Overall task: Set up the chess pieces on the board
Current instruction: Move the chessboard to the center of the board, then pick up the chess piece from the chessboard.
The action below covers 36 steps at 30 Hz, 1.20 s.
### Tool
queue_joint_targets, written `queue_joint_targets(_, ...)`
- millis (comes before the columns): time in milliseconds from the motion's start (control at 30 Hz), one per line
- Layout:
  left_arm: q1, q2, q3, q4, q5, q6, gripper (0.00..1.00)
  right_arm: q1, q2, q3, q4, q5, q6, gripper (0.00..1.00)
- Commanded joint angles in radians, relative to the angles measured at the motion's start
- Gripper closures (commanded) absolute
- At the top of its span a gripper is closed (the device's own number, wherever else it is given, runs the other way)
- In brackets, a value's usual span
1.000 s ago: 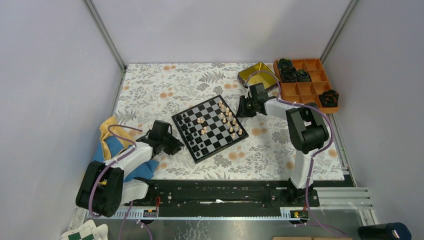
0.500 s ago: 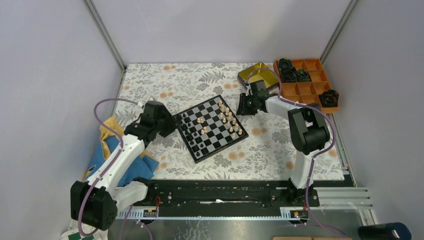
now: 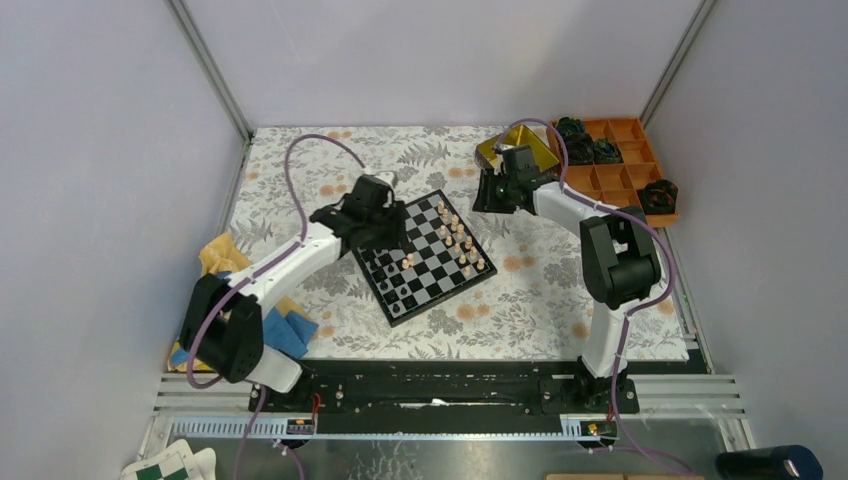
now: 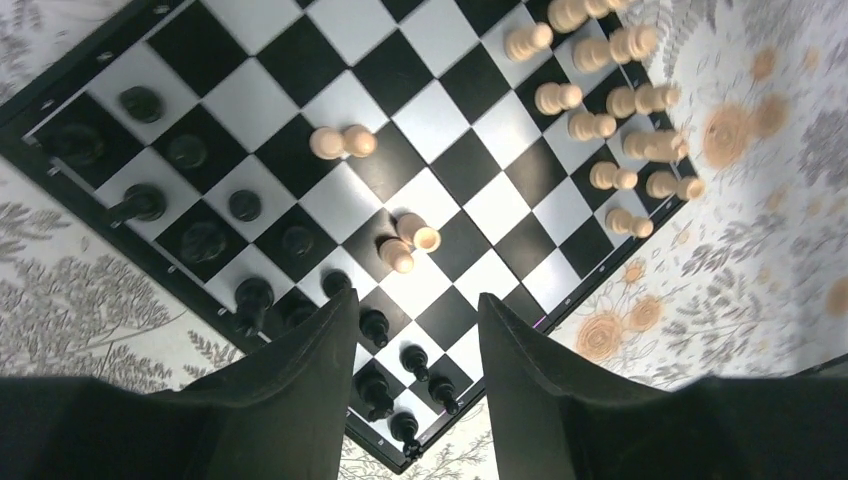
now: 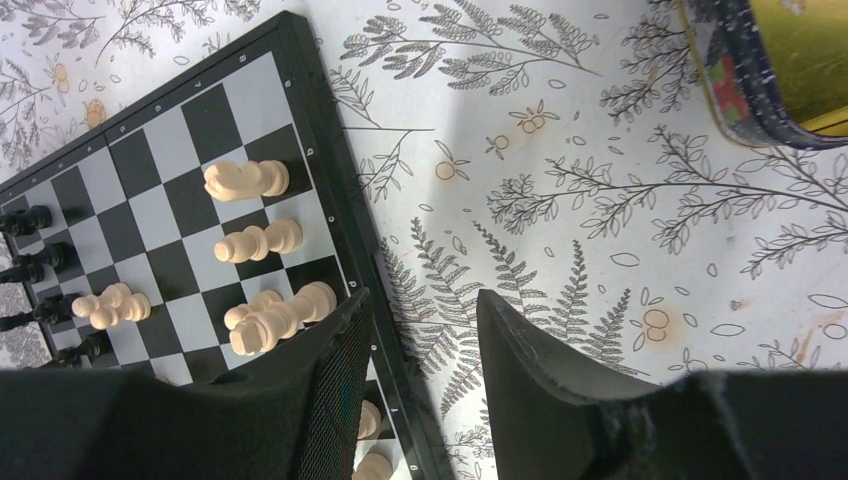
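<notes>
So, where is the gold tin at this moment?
In the top view the gold tin lies at the far right of the table, just left of the orange tray and beyond the board, partly hidden by the right arm.

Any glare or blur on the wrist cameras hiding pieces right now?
Left wrist: board sharp, mild glare on its middle light squares, black pieces blend into dark squares. Right wrist: tan pieces crisp, near fingers dark and soft. Top external: pieces too small to separate.
</notes>
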Motion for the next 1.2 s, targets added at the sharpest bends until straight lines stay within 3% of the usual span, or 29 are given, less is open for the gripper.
queue_joint_targets(0, -0.072, 0.068, 0.058, 0.036, -0.023, 0.139, 0.45, -0.013, -0.037, 0.051, 0.018, 0.047, 0.004, 0.50)
queue_joint_targets(533, -0.155, 0.226, 0.092, 0.029, -0.177, 0.237, 0.47, -0.021, 0.000, 0.102, 0.022, 0.049, 0.000, 0.50)
queue_joint_targets(1167, -0.177, 0.330, 0.133, 0.073, -0.216, 0.255, 0.53, -0.042, 0.050, 0.153, 0.011, 0.030, -0.014, 0.50)
